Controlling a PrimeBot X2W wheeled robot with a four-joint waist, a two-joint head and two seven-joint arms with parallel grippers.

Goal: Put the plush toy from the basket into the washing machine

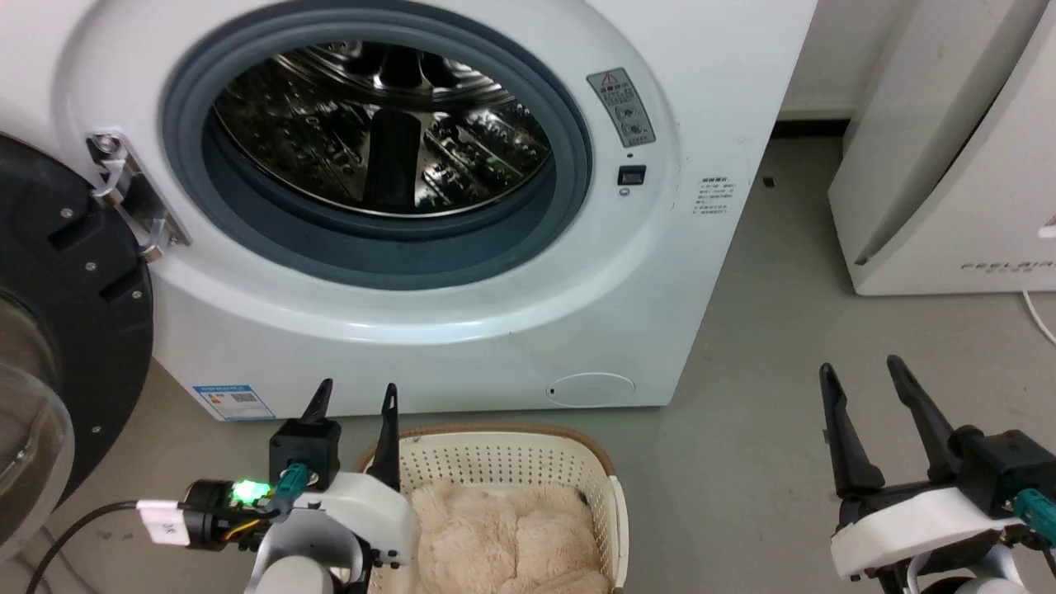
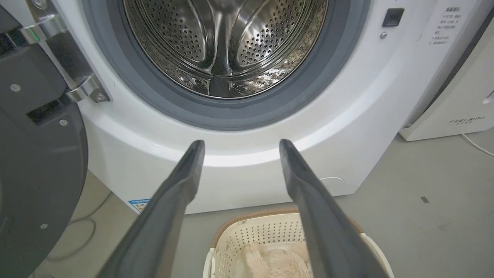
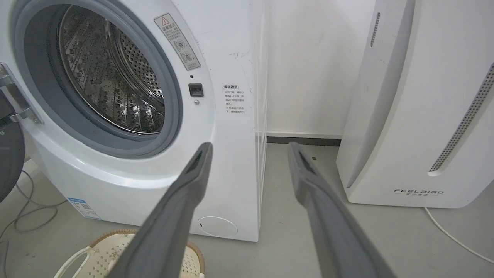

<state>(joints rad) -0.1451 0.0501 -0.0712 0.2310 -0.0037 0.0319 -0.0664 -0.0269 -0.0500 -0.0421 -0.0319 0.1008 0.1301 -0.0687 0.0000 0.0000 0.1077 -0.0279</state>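
Observation:
The cream-beige plush toy (image 1: 503,536) lies inside the perforated white basket (image 1: 606,503) on the floor in front of the washing machine (image 1: 462,330). The washer's door (image 1: 66,313) hangs open at the left, showing the empty steel drum (image 1: 388,124). My left gripper (image 1: 353,394) is open just left of the basket's rear rim, above the floor, holding nothing. In the left wrist view the left gripper (image 2: 241,144) points at the washer's lower front, with the basket (image 2: 251,231) and plush toy (image 2: 278,264) below. My right gripper (image 1: 862,371) is open, well right of the basket.
A white slanted appliance (image 1: 949,165) marked FEELBIRD stands at the right against the wall, its cord (image 1: 1039,318) trailing on the floor. Grey floor (image 1: 759,396) lies between it and the washer. Cables (image 3: 23,216) lie on the floor left of the washer.

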